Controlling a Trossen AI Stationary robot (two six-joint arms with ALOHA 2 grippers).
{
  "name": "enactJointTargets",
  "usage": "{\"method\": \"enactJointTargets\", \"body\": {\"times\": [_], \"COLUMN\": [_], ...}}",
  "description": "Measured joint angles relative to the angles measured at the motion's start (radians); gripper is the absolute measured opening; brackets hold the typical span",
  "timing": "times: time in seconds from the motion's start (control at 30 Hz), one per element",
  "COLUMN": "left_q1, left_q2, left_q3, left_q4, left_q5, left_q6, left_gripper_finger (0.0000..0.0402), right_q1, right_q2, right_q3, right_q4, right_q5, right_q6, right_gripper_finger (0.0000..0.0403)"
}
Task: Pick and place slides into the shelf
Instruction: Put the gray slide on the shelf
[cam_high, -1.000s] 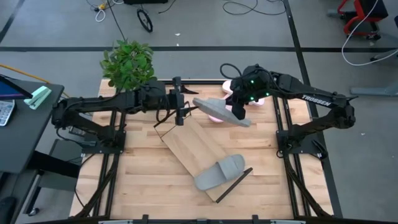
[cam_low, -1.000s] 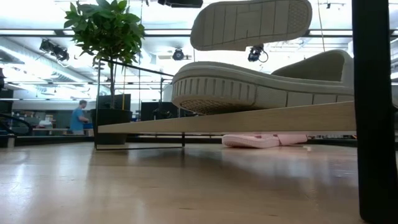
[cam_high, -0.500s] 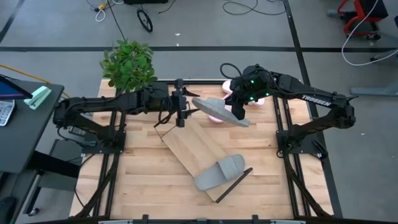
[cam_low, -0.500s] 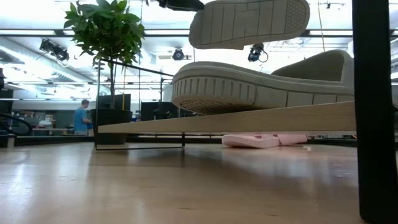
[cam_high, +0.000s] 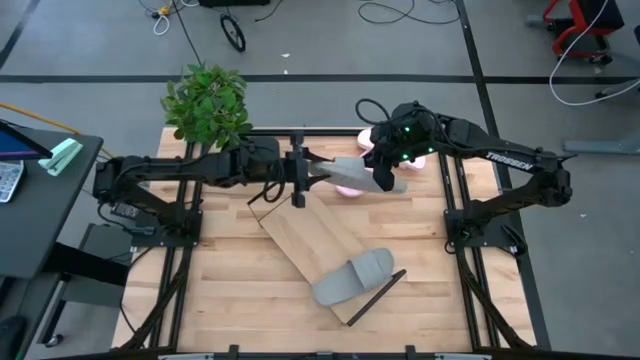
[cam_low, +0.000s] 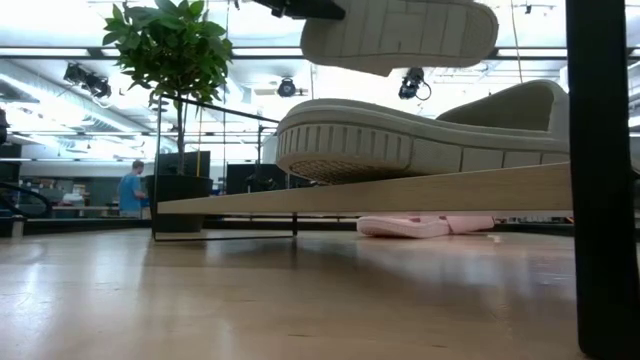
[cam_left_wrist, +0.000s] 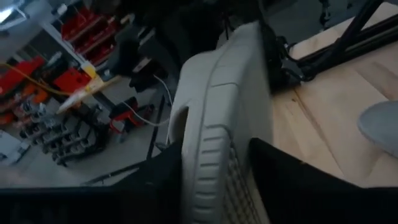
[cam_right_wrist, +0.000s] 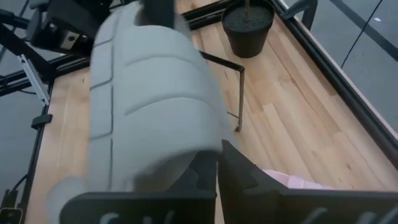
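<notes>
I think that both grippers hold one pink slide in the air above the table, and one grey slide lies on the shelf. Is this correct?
Not quite. The slide in the air is grey, not pink, as the high view shows. The right gripper is shut on one end and the left gripper closes on the other. The other grey slide does lie on the shelf.

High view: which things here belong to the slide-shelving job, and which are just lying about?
Job:
- grey slide in the air, with the right claw shut on it and the left claw at its other end
- grey slide on the shelf
- pink slides
- shelf

Lying about:
- potted plant
</notes>
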Motion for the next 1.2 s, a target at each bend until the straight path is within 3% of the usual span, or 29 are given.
{"method": "enactJointTargets", "body": {"times": [0.2,0.4,0.73,0.8,1.0,1.2], "left_q1": [0.0,0.0,0.032,0.046,0.112,0.178], "left_q2": [0.001,0.001,-0.02,-0.026,-0.053,-0.057], "left_q3": [-0.002,-0.002,-0.001,-0.001,0.0,0.0], "left_q4": [0.011,0.017,0.014,0.023,0.114,0.184], "left_q5": [0.002,-0.038,-0.056,-0.028,0.206,0.358], "left_q6": [-0.001,-0.067,-0.176,-0.204,-0.344,-0.445], "left_gripper_finger": [0.0046,0.0044,0.0044,0.0044,0.0044,0.0044], "right_q1": [0.0,-0.001,-0.057,-0.075,-0.117,-0.15], "right_q2": [-0.005,-0.038,-0.198,-0.233,-0.325,-0.429], "right_q3": [0.001,0.0,0.0,0.0,0.001,0.0], "right_q4": [0.042,0.041,0.024,0.006,-0.01,-0.018], "right_q5": [0.0,-0.013,0.099,0.109,0.121,0.129], "right_q6": [-0.03,-0.14,-0.172,-0.139,-0.033,-0.004], "right_gripper_finger": [0.0019,0.009,0.0182,0.0189,0.0191,0.0183]}}
